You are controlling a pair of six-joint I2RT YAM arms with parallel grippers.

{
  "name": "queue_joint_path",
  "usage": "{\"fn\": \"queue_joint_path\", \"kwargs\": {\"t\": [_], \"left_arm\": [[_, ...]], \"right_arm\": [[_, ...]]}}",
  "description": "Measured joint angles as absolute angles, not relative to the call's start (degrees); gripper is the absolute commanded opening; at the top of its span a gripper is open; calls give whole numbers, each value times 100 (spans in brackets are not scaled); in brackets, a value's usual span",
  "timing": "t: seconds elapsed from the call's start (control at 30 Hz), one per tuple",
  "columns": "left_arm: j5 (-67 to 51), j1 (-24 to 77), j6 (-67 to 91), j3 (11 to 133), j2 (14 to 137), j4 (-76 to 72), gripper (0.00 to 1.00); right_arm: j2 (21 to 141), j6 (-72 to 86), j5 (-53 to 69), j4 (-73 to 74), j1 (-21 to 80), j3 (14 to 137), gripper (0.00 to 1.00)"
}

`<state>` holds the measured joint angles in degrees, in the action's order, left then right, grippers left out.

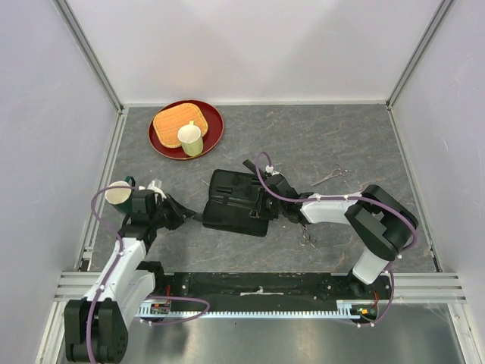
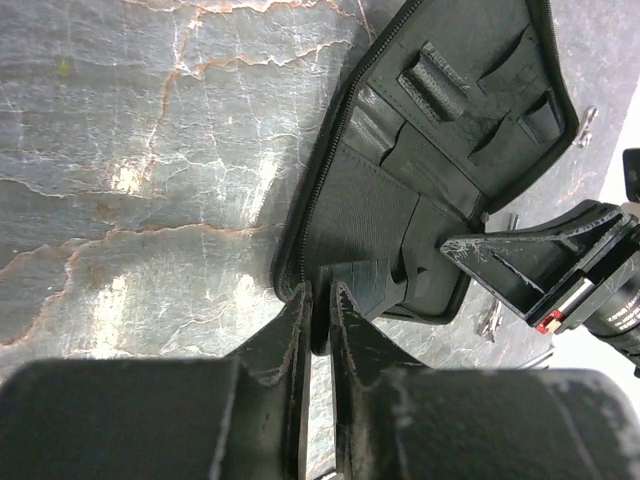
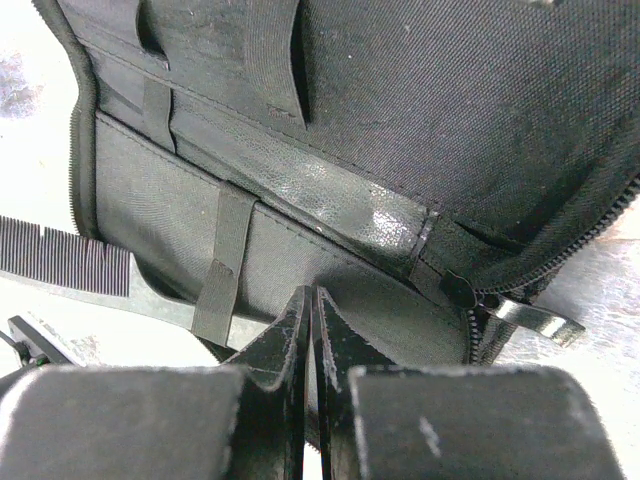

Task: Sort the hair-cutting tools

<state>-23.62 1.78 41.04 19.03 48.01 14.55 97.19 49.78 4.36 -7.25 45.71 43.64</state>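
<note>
The black zip case (image 1: 231, 199) lies open in the middle of the table. My left gripper (image 1: 198, 217) is shut on the end of a black comb at the case's near left edge (image 2: 322, 330). My right gripper (image 1: 267, 187) is at the case's right edge, its jaws (image 3: 310, 292) closed on something thin and dark. This seems to be the edge of the case's pocket. Another dark tool shows beside the case's far right corner (image 1: 248, 164). One pair of silver scissors (image 1: 332, 175) lies at the right. Another pair (image 1: 307, 238) lies under my right arm. The other comb is hidden.
A red plate (image 1: 163, 144) with an orange mat and a pale cup (image 1: 190, 139) stands at the back left. A green mug (image 1: 119, 192) stands by my left arm. White walls close in the table on three sides.
</note>
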Motion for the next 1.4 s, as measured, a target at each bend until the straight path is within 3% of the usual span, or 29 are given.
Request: {"fn": "queue_joint_path", "kwargs": {"t": [0.33, 0.83, 1.4], "left_arm": [[-2644, 213, 4283, 1299, 4814, 464, 18], [-3216, 694, 4281, 1236, 5645, -757, 7], [-3507, 878, 4091, 1658, 7032, -1175, 2]], "right_arm": [[9745, 4984, 478, -786, 4556, 4370, 10], [9837, 4980, 475, -729, 4563, 4506, 10], [9876, 4945, 425, -482, 4580, 4659, 10]]}}
